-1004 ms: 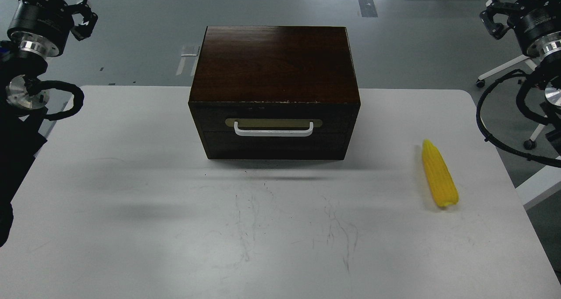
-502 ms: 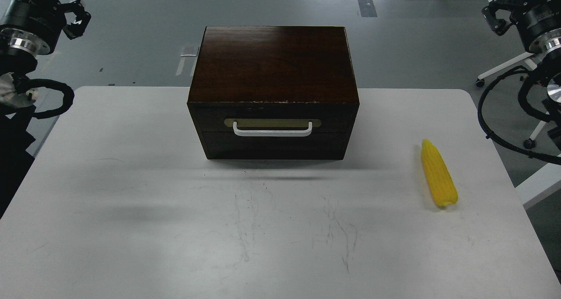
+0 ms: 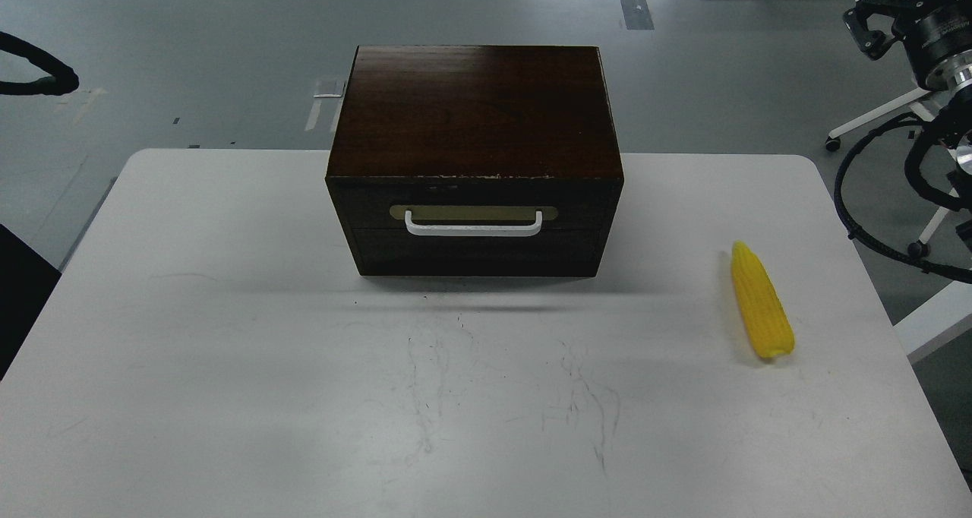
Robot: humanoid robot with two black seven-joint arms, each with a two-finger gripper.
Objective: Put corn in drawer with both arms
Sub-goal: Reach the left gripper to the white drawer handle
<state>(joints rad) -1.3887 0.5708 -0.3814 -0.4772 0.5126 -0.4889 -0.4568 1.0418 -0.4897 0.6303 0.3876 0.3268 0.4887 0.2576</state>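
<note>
The yellow corn (image 3: 761, 302) lies on the white table (image 3: 228, 351) at the right, pointed end away from me. The drawer (image 3: 474, 241) is shut in the dark wooden box (image 3: 474, 108) at the table's middle back, its white bar handle (image 3: 474, 228) facing me. My right gripper (image 3: 867, 7) is high at the top right, off the table's edge, far above and behind the corn; its two fingers stand apart and hold nothing. Of my left arm only a black cable loop (image 3: 34, 77) and a dark part at the left edge show; its gripper is out of view.
The right arm's black cables (image 3: 873, 199) hang beside the table's right edge. White chair legs (image 3: 873, 119) and grey floor lie behind the table. The table's front half shows only scratch marks.
My left arm has swung up and out to the left, taking its gripper out of view. My right arm has moved slightly up and right. Corn and drawer have not moved.
</note>
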